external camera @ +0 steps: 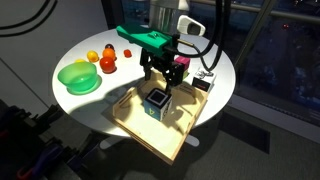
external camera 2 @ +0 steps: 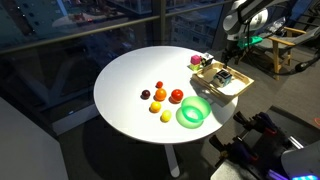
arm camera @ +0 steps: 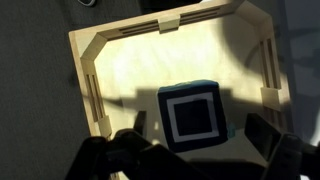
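Note:
My gripper [external camera: 163, 72] hangs open just above a wooden tray [external camera: 135, 122] at the edge of the round white table [external camera: 80, 50]. Inside the tray stands a dark cube with a white square outline on its top [external camera: 157, 100]. In the wrist view the cube [arm camera: 191, 115] lies between my two dark fingers [arm camera: 265, 135], which stand wide apart on either side without touching it; the gripper [arm camera: 197, 132] is centred over it. The tray's pale floor [arm camera: 150, 65] and raised walls surround the cube in that view. In an exterior view the gripper [external camera 2: 232, 55] hovers above the tray [external camera 2: 238, 85].
A green bowl [external camera: 78, 77] and several small red, orange and yellow fruits [external camera: 107, 60] sit on the table [external camera 2: 130, 75]. A pink object [external camera 2: 195, 61] lies near the tray. A small black-and-white box [external camera: 205, 80] sits beside the tray. The tray overhangs the table's rim.

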Available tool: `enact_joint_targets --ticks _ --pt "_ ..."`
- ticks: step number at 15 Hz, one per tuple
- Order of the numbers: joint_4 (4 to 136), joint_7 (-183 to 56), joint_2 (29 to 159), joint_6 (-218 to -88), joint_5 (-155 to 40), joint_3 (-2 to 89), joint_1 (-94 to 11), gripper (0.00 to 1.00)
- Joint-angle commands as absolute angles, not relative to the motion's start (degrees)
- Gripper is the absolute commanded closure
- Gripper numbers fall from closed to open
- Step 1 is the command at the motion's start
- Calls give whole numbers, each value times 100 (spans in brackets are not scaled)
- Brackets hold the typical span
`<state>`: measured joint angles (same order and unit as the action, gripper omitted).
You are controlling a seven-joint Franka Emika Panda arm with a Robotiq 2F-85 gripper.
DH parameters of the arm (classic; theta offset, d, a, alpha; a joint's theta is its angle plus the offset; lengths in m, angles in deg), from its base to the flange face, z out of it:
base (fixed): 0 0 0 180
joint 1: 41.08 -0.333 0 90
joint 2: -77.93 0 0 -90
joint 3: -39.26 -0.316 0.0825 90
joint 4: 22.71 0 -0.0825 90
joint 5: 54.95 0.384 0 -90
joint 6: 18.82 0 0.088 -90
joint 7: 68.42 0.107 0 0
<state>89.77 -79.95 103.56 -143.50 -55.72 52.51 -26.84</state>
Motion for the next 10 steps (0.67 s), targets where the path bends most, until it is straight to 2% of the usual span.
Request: enact_joint_targets --ticks 1,10 --pt "8730 -8025 10506 -14184 -5665 5157 -2560 0" --pt "8522 -7971 10795 -14045 -5702 5166 -2560 0"
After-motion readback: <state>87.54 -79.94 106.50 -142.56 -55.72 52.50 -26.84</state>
